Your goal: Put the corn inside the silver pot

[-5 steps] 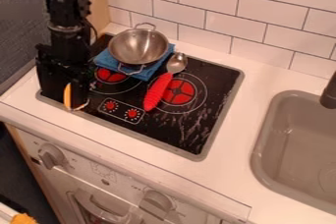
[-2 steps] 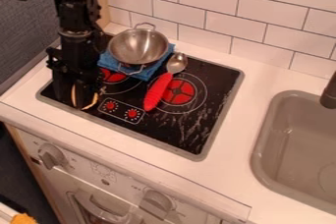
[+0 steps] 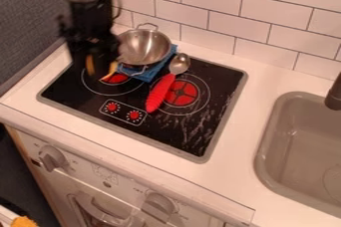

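Observation:
The black gripper [image 3: 100, 69] hangs over the stove's back left burner, to the left of and in front of the silver pot [image 3: 144, 47]. Yellow-orange parts of the corn [image 3: 111, 71] show on both sides of one finger, so the gripper is shut on it; most of the corn is hidden behind that finger. The pot, round with two wire handles, stands upright on a folded blue cloth at the back of the stove. Its visible inside is bare metal.
A spoon with a red handle [image 3: 160, 93] lies on the black stovetop [image 3: 160, 129], right of the gripper. The tiled wall [image 3: 226, 17] rises behind. A grey sink [image 3: 293, 146] is at the right.
The gripper has moved up the view and to the right, from the stove's front left corner toward the pot, and the corn has moved with it. Pot and spoon have stayed put.

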Robot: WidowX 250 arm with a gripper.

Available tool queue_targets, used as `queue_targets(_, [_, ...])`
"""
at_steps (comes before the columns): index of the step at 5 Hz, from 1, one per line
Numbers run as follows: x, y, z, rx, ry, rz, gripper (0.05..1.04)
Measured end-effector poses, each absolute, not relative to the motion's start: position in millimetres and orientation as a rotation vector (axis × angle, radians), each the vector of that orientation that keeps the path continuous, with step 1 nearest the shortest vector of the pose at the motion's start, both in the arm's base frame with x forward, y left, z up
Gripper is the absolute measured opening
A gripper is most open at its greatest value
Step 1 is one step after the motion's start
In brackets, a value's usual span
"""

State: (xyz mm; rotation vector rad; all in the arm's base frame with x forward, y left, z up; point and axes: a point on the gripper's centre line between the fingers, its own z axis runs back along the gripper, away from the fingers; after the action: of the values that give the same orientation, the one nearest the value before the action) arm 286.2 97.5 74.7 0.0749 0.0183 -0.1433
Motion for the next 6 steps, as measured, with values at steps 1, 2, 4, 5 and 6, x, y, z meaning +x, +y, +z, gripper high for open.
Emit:
queue_targets(1, [319, 86, 72, 0.074, 0.010, -0.177, 0.527])
queue_targets(2, [349, 80, 45, 0.073, 0.061, -0.193, 0.503])
queue_targets(4, [369, 86, 33, 0.085, 0.091, -0.173, 0.141])
queue_targets(5, [372, 90, 37, 0.087, 0.078, -0.166, 0.086])
queue_targets(6, [370, 98, 38, 0.076, 0.077, -0.150, 0.259])
